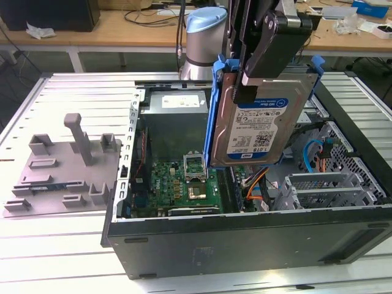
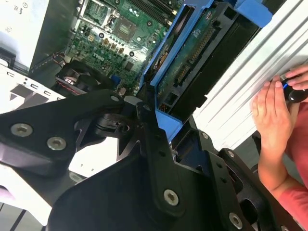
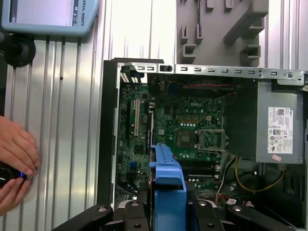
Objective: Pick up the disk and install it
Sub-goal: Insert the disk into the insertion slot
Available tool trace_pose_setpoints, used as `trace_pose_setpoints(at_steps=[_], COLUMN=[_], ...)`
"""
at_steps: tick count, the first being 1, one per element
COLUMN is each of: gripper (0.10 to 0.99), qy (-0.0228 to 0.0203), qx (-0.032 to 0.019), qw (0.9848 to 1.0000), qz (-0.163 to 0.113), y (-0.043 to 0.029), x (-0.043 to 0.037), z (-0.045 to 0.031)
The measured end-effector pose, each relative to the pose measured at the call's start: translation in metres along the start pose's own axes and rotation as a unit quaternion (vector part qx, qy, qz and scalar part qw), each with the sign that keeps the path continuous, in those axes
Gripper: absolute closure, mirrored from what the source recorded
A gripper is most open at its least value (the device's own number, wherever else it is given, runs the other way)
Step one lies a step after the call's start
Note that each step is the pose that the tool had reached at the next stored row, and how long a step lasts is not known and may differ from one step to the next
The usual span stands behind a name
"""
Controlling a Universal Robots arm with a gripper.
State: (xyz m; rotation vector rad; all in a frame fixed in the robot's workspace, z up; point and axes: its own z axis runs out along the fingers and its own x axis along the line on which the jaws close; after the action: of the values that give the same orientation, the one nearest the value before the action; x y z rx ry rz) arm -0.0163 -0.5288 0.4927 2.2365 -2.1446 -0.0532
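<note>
Currently, disk (image 1: 260, 122) clamped on edge in my gripper (image 1: 247, 84).
Long axis near vertical, upper centre of the exterior view, above the open computer case (image 1: 245, 242); judged not seated.

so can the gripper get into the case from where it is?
Likely yes: the gripper, shut on the disk, hangs above the case, whose side panel is off; nothing lies between.

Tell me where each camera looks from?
Exterior view: off the arm, looking down on the open black computer case; black gripper holds the silver disk in its blue bracket.
Second wrist view: on the arm, looking along the gripper at the disk.
First wrist view: on the arm, looking down into the case.
Both wrist views share the green motherboard and a person's hand.
</note>
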Motion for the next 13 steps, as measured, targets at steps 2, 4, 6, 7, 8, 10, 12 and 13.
trace_pose_setpoints(at_steps=[2,4,6,7,8,10,12,13], gripper=[0.718,0.718,0.718,0.718,0.718,0.718,0.718,0.718], qy=[0.0,-0.0001,-0.0005,-0.0006,-0.0005,-0.0005,-0.0004,-0.0003], qx=[-0.0001,0.0,0.0,0.0001,0.0004,0.0015,0.0027,0.0031], qw=[1.0,1.0,1.0,1.0,1.0,1.0,1.0,1.0], qz=[0.0,0.0,0.0,0.0,0.0,0.0,0.0,0.0], y=[0.0,0.0,0.0,0.0,-0.0001,-0.0004,-0.0016,-0.0024], x=[0.0,0.0001,0.0,0.0,0.0,0.0001,0.0005,0.0007], z=[0.0003,0.0004,0.0005,0.0005,0.0004,0.0004,0.0004,0.0003])
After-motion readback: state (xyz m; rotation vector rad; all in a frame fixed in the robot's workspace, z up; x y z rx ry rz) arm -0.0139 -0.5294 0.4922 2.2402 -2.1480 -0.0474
